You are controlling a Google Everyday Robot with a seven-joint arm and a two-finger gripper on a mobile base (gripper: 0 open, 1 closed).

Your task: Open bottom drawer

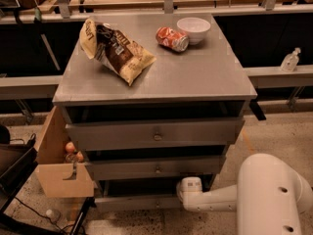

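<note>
The grey three-drawer cabinet (pixel 156 77) stands in the middle of the view. The bottom drawer (pixel 142 202) is its lowest, slim grey front with a small round knob (pixel 157 205). It sits slightly forward, with a dark gap above it. My gripper (pixel 185 190) is at the end of the white arm (pixel 220 199), low on the right. It is at the right part of the bottom drawer, level with the gap above the front. Its tip is hidden against the cabinet.
A chip bag (pixel 117 50), a red can (pixel 172 38) and a white bowl (pixel 193 29) lie on the cabinet top. The top drawer (pixel 156 133) and middle drawer (pixel 156 168) stand slightly forward. A cardboard box (pixel 61 173) stands at the cabinet's left. The arm's bulky link (pixel 274 195) fills the lower right.
</note>
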